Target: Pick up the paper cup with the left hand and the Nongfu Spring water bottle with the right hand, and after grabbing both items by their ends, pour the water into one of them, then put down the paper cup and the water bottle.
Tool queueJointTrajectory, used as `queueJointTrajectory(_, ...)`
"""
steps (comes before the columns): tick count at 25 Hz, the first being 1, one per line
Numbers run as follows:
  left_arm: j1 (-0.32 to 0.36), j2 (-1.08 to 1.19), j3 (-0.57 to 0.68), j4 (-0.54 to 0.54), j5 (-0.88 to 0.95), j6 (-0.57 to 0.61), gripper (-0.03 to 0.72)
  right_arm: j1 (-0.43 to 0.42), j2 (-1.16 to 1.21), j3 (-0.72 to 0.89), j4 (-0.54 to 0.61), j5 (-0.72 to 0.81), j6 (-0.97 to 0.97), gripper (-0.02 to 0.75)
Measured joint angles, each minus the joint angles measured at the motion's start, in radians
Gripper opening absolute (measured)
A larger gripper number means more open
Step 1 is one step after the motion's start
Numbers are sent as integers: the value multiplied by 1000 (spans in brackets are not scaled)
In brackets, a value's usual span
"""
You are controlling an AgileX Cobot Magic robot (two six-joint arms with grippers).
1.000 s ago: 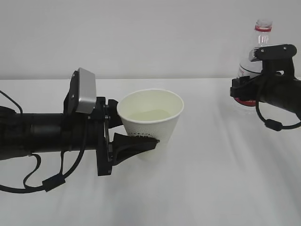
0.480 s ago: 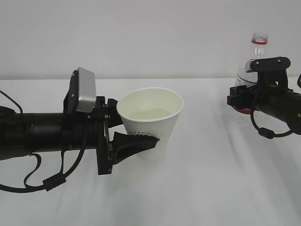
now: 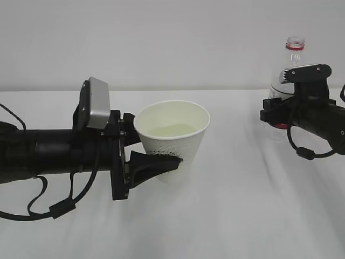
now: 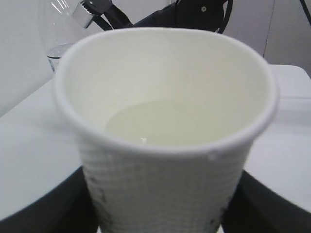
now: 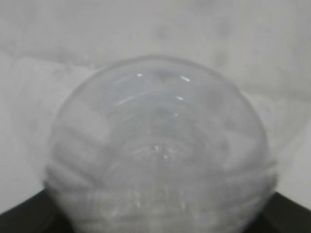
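1. The left hand [image 3: 153, 164] reaches in from the left side of the white table [image 3: 226, 216], arm lying nearly level, with a silver-grey box [image 3: 96, 103] on top of its wrist. Its fingers are closed around the lower wall of the paper cup [image 3: 172, 137], one dark finger [image 3: 156, 162] showing across the near side.
2. The paper cup stands upright in that grip; contact with the table surface cannot be told. Holding it upright keeps the rim clear and the contents level.
3. The water [image 4: 170, 124] lies as a shallow, clear pool in the cup's bottom, so the pouring appears done and the setting-down steps remain.
4. Well apart on the right, the Nongfu Spring water bottle [image 3: 288, 65] stands upright, its open neck with the red ring uppermost and a strip of red label showing below the gripper.
5. The right hand [image 3: 285, 102] sits around the bottle's lower body. The right wrist view is filled by the clear bottle between dark finger edges; whether the jaws press it or have just let go cannot be told.
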Motion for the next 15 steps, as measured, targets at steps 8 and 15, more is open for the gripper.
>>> queueJointTrajectory(8,0,0,0,-5,0,0,486,0,0,0,0,-52,-2,664)
queueJointTrajectory(15,0,0,0,-27,0,0,486,0,-7,0,3,-57,-2,665)
